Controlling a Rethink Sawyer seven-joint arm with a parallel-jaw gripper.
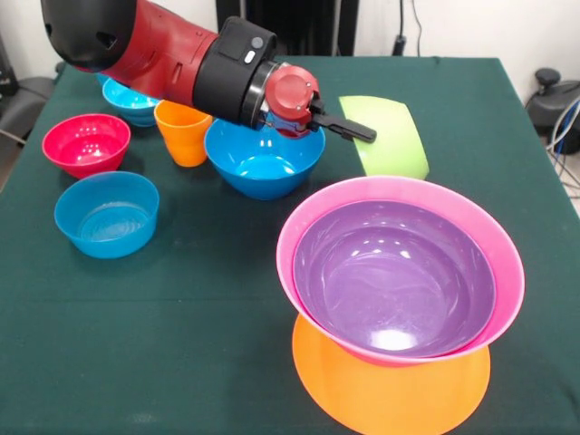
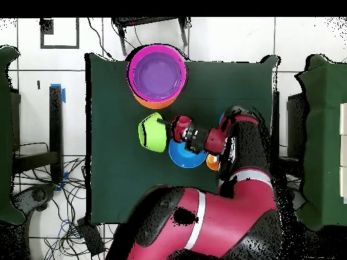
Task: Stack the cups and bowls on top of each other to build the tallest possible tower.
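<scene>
Step in hand: picking up the green bowl to add to the tower; bowl tipped on edge just past the gripper, not yet on the stack.
Gripper state: black fingers reaching sideways onto the green bowl's rim; seemingly closed on it, though the exact pinch is hard to make out.
Arm pose: red and black forearm lying low and nearly level over the table, wrist turned so the fingers point sideways, not down.
Directly below the wrist: large blue bowl, upright and empty.
Behind the wrist, along the forearm: orange cup just beside the large blue bowl; further back a red bowl, a small light blue bowl, and another blue one partly hidden under the arm.
Tower: to the side of the fingertips and only a short gap away; purple bowl nested in pink bowl, both on the upturned orange bowl.
Next move, as a judgement: lift, carry across to the tower, level the green bowl, lower it centred into the purple one.
Risk: thin rim hold, so slipping or swinging is likely.
</scene>
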